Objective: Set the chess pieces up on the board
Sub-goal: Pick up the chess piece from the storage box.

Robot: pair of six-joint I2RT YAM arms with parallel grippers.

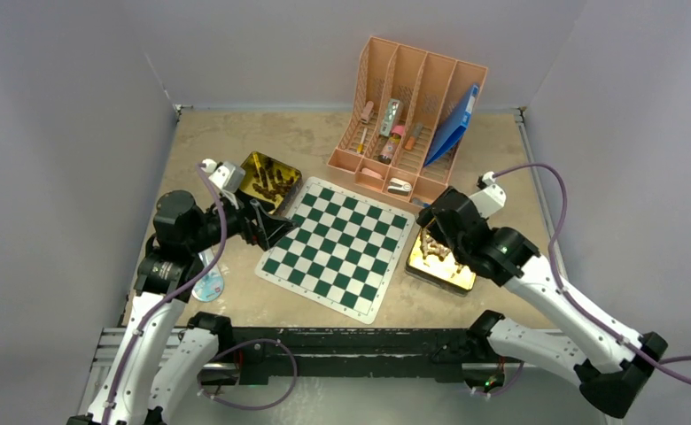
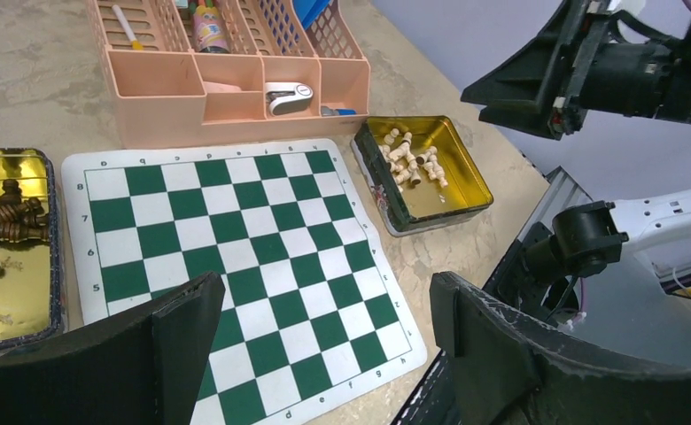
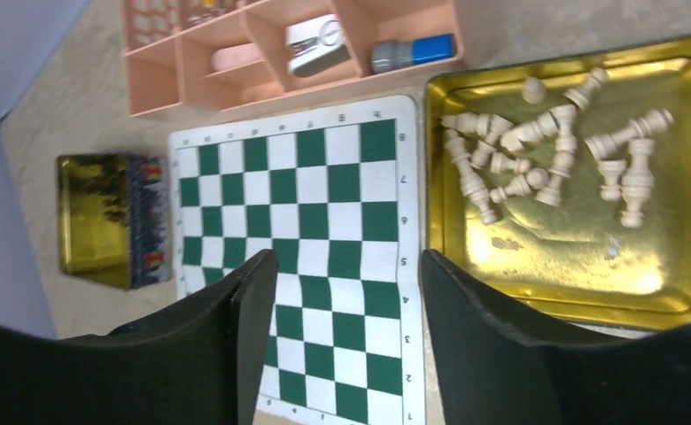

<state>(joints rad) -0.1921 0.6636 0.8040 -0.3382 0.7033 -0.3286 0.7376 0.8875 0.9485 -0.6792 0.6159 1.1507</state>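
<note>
The board lies flat mid-table, green and white checks, with no piece standing on it. Dark brown chess pieces lie heaped in a gold tin at the board's far left corner. Pale chess pieces lie jumbled in a second gold tin by the board's right edge. My left gripper hovers over the board's left edge, open and empty; the left wrist view shows the board between its jaws. My right gripper hangs above the board's right edge beside the pale pieces' tin, open and empty.
A pink desk organiser with markers, tubes and a blue folder stands behind the board. A round disc lies by the left arm. Grey walls close in the table on three sides.
</note>
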